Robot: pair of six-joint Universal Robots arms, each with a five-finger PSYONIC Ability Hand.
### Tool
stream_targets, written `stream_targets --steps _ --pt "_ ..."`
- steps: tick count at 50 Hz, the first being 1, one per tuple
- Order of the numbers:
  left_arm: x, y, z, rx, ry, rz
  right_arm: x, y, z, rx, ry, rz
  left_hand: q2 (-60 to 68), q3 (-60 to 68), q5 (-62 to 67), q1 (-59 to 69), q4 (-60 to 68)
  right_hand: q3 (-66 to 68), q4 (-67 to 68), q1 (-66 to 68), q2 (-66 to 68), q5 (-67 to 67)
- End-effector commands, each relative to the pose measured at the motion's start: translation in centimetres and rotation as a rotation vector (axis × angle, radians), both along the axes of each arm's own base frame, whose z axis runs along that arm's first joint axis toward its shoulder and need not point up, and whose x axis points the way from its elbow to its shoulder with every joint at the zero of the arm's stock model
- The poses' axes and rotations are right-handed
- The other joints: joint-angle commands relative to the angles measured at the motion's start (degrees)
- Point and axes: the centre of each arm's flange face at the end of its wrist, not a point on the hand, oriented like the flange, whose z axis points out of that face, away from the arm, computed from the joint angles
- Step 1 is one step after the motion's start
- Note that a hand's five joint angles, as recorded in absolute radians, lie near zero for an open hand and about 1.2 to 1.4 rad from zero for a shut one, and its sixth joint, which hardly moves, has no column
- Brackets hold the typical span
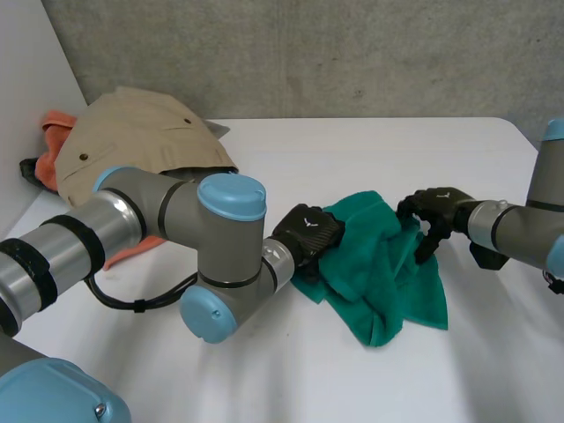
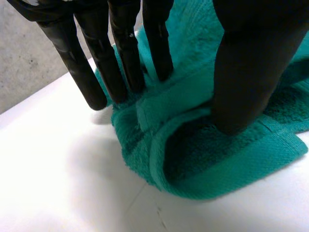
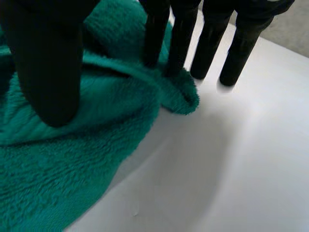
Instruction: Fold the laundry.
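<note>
Your left hand [image 1: 307, 233] stands on the near-left edge of the green towel [image 1: 379, 273]. In the left wrist view this hand [image 2: 251, 72] has its fingers [image 2: 120, 58] straight and pointing down. The outermost one touches the bare white table [image 2: 58, 169], and the tips of the others rest against a raised ridge of the towel [image 2: 203, 164]. The thumb presses into a hollow of the cloth on the other side of the ridge. The hand is spread and not clamped on the fold.

Your right hand [image 1: 436, 211] is at the far-right corner of the towel. In the right wrist view the hand [image 3: 48, 63] is also loose, with straight fingers [image 3: 236, 48]. Two of them stand on the table [image 3: 241, 159] just beside the cloth, and two meet the rolled corner of the towel [image 3: 58, 174]. The thumb rests on the pile, but its tip sinks in the fibres.

The towel lies crumpled between both hands, in the middle of the table [image 1: 352, 159]. At the far-left corner lies a beige garment [image 1: 145, 132] on top of an orange cloth [image 1: 57, 132]. The left arm [image 1: 159, 211] partly covers both, and a dark thing beside them is too hidden to name
</note>
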Motion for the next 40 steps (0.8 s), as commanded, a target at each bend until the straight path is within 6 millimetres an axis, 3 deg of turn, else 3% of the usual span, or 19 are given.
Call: stream_targets --steps 1,4,8,9,11,12,15,16,20,22,27,30,31,34,35,40 --pt "-0.6 -0.7 1.3 -0.079 0.058 0.0 1.6 0.2 0.1 -0.056 0.014 0.029 34.4 34.6 35.6 34.4 35.3 45.5 45.5 45.3 45.7 45.2" --pt "-0.9 -2.1 3.2 -0.164 0.115 0.015 2.6 -0.5 1.6 -0.165 -0.005 0.037 34.4 34.6 35.6 34.4 35.3 45.5 45.6 45.4 45.8 45.2" --pt "0.2 -5.4 8.2 -0.311 0.223 0.083 3.6 -2.1 6.0 -0.406 -0.036 0.009 34.4 34.6 35.6 34.4 35.3 45.5 45.6 45.4 45.8 45.2" --pt "1.2 -6.8 10.9 -0.376 0.272 0.123 3.9 -2.9 8.4 -0.536 -0.057 -0.007 34.4 34.6 35.6 34.4 35.3 45.5 45.6 45.4 45.8 45.2" --pt "2.5 -8.2 13.9 -0.451 0.327 0.171 4.1 -3.3 11.0 -0.659 -0.088 -0.022 34.4 34.6 35.6 34.4 35.3 45.5 45.6 45.4 45.8 45.2" --pt "4.0 -9.4 16.8 -0.52 0.381 0.224 4.2 -3.4 13.6 -0.778 -0.119 -0.031 34.4 34.6 35.6 34.4 35.3 45.5 45.6 45.4 45.8 45.2" --pt "6.4 -10.5 20.7 -0.61 0.451 0.278 4.2 -3.4 17.5 -0.96 -0.177 -0.046 34.4 34.6 35.6 34.4 35.3 45.5 45.6 45.4 45.8 45.2" --pt "7.6 -10.7 22.6 -0.644 0.487 0.294 4.2 -3.0 19.6 -1.053 -0.216 -0.052 34.4 34.6 35.6 34.4 35.3 45.5 45.6 45.4 45.8 45.2" --pt "9.5 -10.1 25.2 -0.675 0.532 0.26 4.0 -1.9 23.0 -1.205 -0.295 -0.044 34.4 34.6 35.6 34.4 35.3 45.5 45.6 45.4 45.8 45.2" --pt "9.9 -9.8 25.2 -0.668 0.523 0.243 3.9 -1.6 23.3 -1.214 -0.303 -0.036 34.4 34.6 35.6 34.4 35.3 45.5 45.6 45.4 45.8 45.2" --pt "11.5 -9.4 22.9 -0.599 0.453 0.224 3.6 -1.4 20.3 -1.089 -0.252 -0.003 34.4 34.6 35.6 34.4 35.3 45.5 45.6 45.4 45.8 45.2" --pt "12.3 -8.7 19.1 -0.477 0.372 0.227 3.4 -1.0 15.9 -0.921 -0.173 0.027 34.4 34.6 35.6 34.4 35.3 45.5 45.6 45.4 45.8 45.2" --pt "12.5 -8.0 16.9 -0.406 0.332 0.227 3.4 -0.4 13.4 -0.835 -0.124 0.057 34.4 34.6 35.6 34.4 35.3 45.5 45.6 45.4 45.8 45.2" --pt "13.0 -6.7 13.1 -0.291 0.266 0.23 3.6 1.1 9.3 -0.705 -0.052 0.115 34.4 34.6 35.6 34.4 35.3 45.5 45.6 45.4 45.8 45.2" --pt "13.3 -5.7 10.7 -0.23 0.221 0.232 3.8 2.4 6.5 -0.618 -0.003 0.161 34.4 34.6 35.6 34.4 35.3 45.5 45.6 45.4 45.8 45.2" --pt "14.2 -3.0 5.2 -0.104 0.094 0.229 4.0 6.5 0.3 -0.448 0.144 0.293 34.4 34.6 35.6 34.4 35.3 45.5 45.6 45.4 45.8 45.2"
